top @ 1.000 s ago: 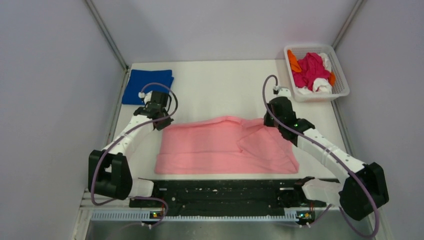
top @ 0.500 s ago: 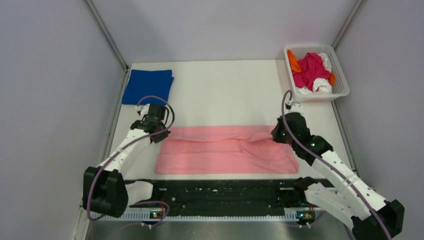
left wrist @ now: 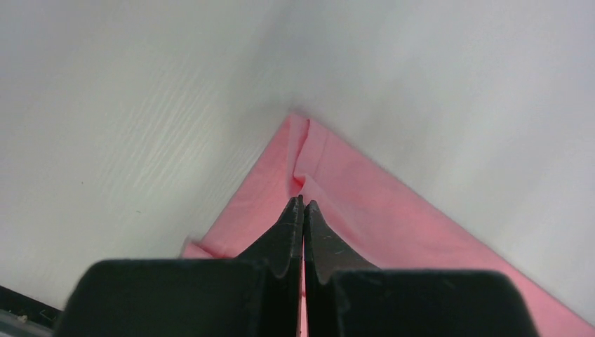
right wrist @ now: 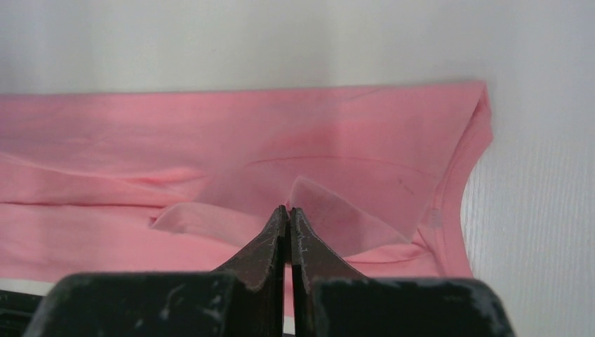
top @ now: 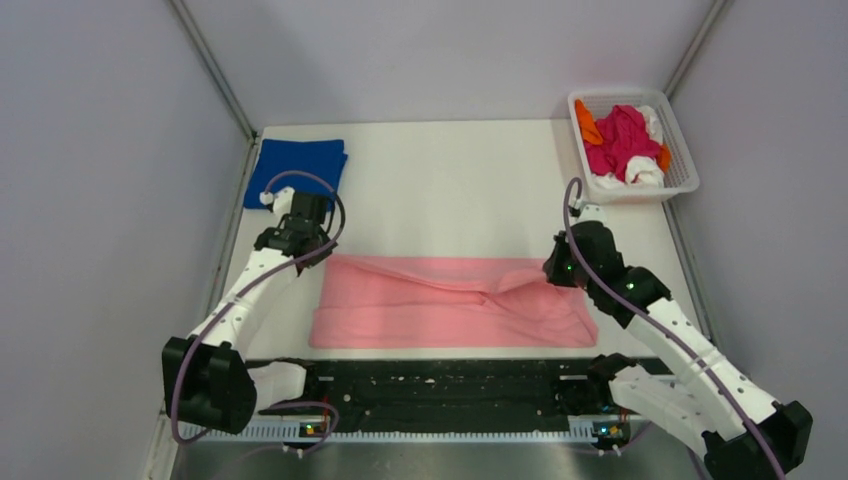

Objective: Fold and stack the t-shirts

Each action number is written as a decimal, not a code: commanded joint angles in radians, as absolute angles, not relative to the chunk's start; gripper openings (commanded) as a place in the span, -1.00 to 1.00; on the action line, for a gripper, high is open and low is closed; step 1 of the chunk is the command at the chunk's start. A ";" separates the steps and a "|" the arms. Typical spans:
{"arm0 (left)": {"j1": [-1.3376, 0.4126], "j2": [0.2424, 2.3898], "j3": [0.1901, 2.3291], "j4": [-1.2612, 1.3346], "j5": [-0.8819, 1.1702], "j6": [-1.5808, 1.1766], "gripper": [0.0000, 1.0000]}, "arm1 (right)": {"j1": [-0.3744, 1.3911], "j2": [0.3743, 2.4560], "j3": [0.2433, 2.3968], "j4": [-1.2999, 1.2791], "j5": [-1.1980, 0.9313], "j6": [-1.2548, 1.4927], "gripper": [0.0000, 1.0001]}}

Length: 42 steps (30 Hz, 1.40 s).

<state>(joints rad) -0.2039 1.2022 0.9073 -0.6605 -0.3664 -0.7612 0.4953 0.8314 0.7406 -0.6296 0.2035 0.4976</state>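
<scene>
Counter (top: 450, 190), white and flat, carries everything here. Across its near middle lies the light pink soft-fabric t-shirt (top: 420, 310), spread as one wide band with its long edges running left to right, smooth on the left and rumpled into a diagonal ridge toward the right end. At the far left corner sits the royal blue t-shirt (top: 298, 170), already a flat folded rectangle. The white plastic lattice basket (top: 684, 165) stands at the far right corner, holding a loose heap of magenta, orange and white shirts (top: 620, 140). The left tool (left wrist: 303, 203) has its fingers pressed together on a puckered pinch of pink cloth right at the band's far left corner. The right tool (right wrist: 288, 210) is likewise clamped on a small raised flap near the band's right end, just inside the curved hem. I judge the pink shirt light, limp and somewhat clingy: it will sag and drag behind any single grip, so it wants holding at two points on the same edge, well apart, with the cloth kept taut between them. Corners and hems are the best purchase, since doubled fabric there gives the thin fingers something to bite. A pinch catching one layer only would peel the fold open, and the right-hand ridge looks likely to carry a crease into the next fold.
</scene>
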 commanded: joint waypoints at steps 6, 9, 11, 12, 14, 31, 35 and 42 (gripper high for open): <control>-0.204 1.160 0.805 -0.672 -0.410 -0.794 -1.00 | 0.506 0.781 0.715 -0.709 0.132 0.554 -1.00; -0.205 1.171 0.768 -0.710 -0.431 -0.827 -1.00 | 0.508 0.756 0.684 -0.752 0.078 0.601 -0.95; -0.205 1.170 0.746 -0.741 -0.456 -0.866 -1.00 | 0.514 0.747 0.659 -0.796 0.053 0.650 -0.89; -0.204 1.165 0.733 -0.752 -0.462 -0.878 -1.00 | 0.520 0.745 0.644 -0.814 0.037 0.671 -0.81; -0.204 1.154 0.717 -0.764 -0.460 -0.893 -0.69 | 0.542 0.737 0.612 -0.840 0.008 0.710 -0.51; -0.225 1.139 0.827 -0.630 -0.108 -0.773 0.79 | 0.575 0.830 0.657 -0.583 -0.072 0.667 0.92; -0.246 1.223 0.791 -0.548 0.021 -0.753 0.82 | 0.575 0.951 0.626 -0.493 -0.109 0.709 0.94; -0.273 1.353 0.722 -0.491 0.039 -0.745 0.83 | 0.575 0.998 0.499 -0.431 -0.016 0.829 0.97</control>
<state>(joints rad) -0.2626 1.3167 0.7597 -0.5652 -0.0120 -0.7650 0.5629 0.9829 0.5446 -0.5079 -0.0696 0.7490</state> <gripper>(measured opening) 0.914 0.983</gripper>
